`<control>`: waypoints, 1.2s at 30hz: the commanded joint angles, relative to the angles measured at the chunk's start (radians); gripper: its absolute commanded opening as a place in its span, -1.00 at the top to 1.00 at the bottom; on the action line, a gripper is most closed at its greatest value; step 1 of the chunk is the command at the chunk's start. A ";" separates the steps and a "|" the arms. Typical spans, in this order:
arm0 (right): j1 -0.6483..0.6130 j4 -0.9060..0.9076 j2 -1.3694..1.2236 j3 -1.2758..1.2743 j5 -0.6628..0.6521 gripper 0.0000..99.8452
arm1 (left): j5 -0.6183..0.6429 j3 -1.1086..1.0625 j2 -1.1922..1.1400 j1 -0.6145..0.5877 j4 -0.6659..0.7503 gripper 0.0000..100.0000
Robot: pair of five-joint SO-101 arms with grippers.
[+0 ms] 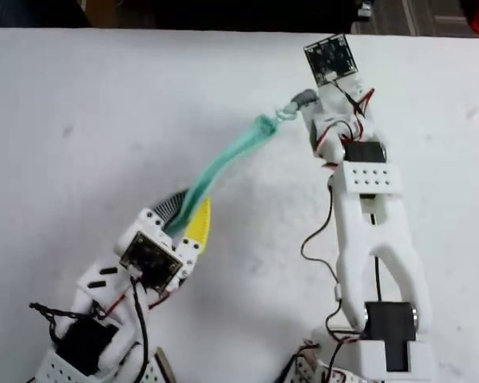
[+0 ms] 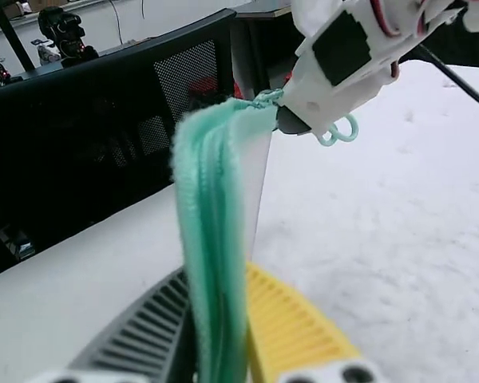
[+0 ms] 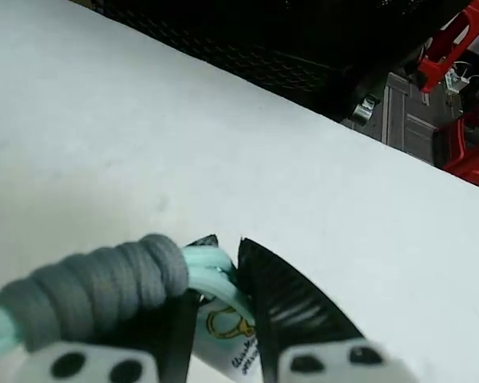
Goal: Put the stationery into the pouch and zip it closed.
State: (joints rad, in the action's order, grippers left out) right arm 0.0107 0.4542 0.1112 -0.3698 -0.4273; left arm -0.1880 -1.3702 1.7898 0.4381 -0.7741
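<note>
The teal pouch [image 1: 223,163] stretches slack and edge-on across the white table [image 1: 80,128], between both arms. My left gripper [image 1: 188,215] is shut on its near end, with a grey finger [image 2: 144,327] on one side and a yellow finger [image 2: 291,327] on the other side of the fabric [image 2: 215,239]. At the far end my right gripper [image 1: 299,108] is shut on the zipper pull [image 1: 287,110]. The pull is a teal cord loop [image 3: 211,267] with a grey wrapped knot [image 3: 104,279], pinched between black fingers [image 3: 279,295]. No loose stationery is visible.
The table's far edge [image 1: 144,29] runs just behind the right gripper. Beyond it stand a black mesh panel [image 2: 144,104] and red frames [image 3: 463,48]. Bare tabletop lies to the left of the pouch and between the arms.
</note>
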 commanded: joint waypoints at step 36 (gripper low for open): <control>-0.242 1.156 0.642 0.210 0.011 0.29 | 0.002 0.012 0.031 0.001 -0.005 0.96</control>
State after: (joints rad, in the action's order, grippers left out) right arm -0.1964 1.5696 0.6912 -0.2209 -0.4242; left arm -0.1880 -1.3702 1.8021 0.4319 -0.7772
